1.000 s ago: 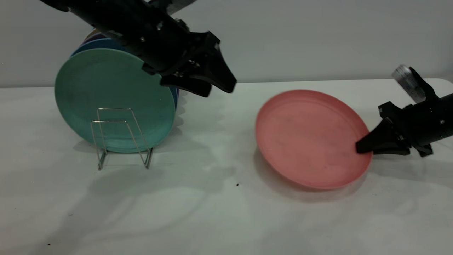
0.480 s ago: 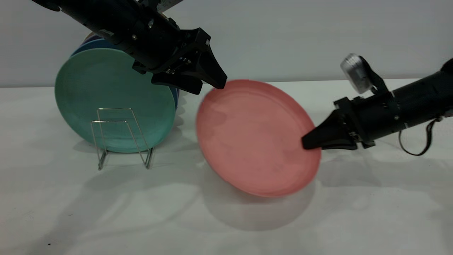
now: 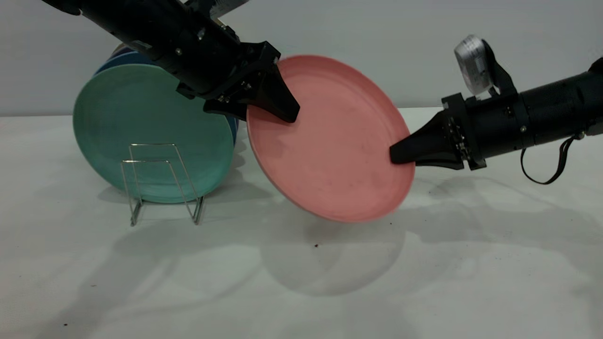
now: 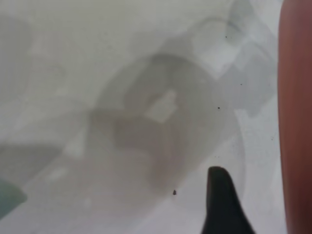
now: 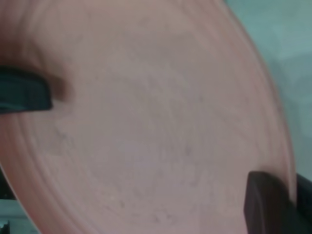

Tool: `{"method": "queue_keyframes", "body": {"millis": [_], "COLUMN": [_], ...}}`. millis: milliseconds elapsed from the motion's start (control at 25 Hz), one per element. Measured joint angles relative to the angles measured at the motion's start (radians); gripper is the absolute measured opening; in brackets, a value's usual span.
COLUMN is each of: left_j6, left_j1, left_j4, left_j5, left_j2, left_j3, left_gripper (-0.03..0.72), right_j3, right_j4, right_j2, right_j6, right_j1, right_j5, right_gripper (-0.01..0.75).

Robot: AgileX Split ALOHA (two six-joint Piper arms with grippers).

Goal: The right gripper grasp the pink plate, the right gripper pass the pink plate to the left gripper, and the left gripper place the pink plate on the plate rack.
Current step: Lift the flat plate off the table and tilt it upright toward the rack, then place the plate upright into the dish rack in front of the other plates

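Jaws: right gripper (image 3: 393, 155) pinching pink plate (image 3: 330, 141) rim, left gripper (image 3: 282, 110) spread around left edge | plate airborne, right of plate rack (image 3: 162, 181) | grasp done; handover, racking pending.

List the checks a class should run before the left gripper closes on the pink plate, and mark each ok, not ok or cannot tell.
1. Right gripper shut on the pink plate rim: ok.
2. Plate lifted clear of the table: ok.
3. Left gripper open: ok, one finger shows apart from the plate.
4. Plate rim between the left gripper's fingers: cannot tell; it lies at the upper left rim.
5. Free front slot in the plate rack, ahead of the teal plate: ok.
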Motion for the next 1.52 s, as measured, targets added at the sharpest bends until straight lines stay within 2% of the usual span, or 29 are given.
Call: {"method": "queue_keyframes", "body": {"millis": [120,240,280,400,520,680,800,960,1120,1320,1520], "left_j6": [0.001,0.002,0.006,0.025,0.03,0.034,0.044,0.181,0.438,0.702,0.942], "left_j1": [-0.017,-0.025,-0.025,-0.025,-0.022,0.001,0.035,0.095,0.156,0.228,0.305], "left_j4": [0.0,0.001,0.002,0.006,0.035,0.129,0.224,0.364,0.416,0.426,0.475], "left_j5": [0.0,-0.007,-0.014,-0.002,0.025,0.06,0.077,0.134,0.217,0.253,0.256], "left_j2": [0.0,0.0,0.0,0.001,-0.003,-0.052,-0.107,-0.194,-0.287,-0.362,-0.369], "left_j3": [0.0,0.0,-0.001,-0.001,-0.001,-0.001,-0.001,-0.001,-0.001,-0.001,-0.001], "left_gripper": [0.333,0.162,0.134,0.134,0.134,0.134,0.134,0.134,0.134,0.134,0.134], "right_j3": [0.0,0.0,0.0,0.0,0.0,0.0,0.0,0.0,0.0,0.005,0.131], "right_j4": [0.0,-0.004,-0.009,-0.01,-0.031,-0.06,-0.077,-0.214,-0.418,-0.643,-0.796], "right_j2": [-0.001,-0.001,-0.001,-0.004,-0.042,-0.164,-0.295,-0.5,-0.695,-0.898,-1.121], "right_j6": [-0.002,-0.002,-0.002,0.023,0.04,0.078,0.111,0.205,0.355,0.593,0.745], "right_j1": [0.011,0.019,0.019,0.021,0.017,-0.024,-0.062,-0.077,-0.067,-0.066,-0.066], "right_j5": [-0.005,-0.014,-0.014,-0.004,-0.003,0.023,0.072,0.106,0.13,0.151,0.162], "right_gripper": [0.015,0.031,0.044,0.118,0.258,0.46,0.533,0.527,0.45,0.342,0.276]}}
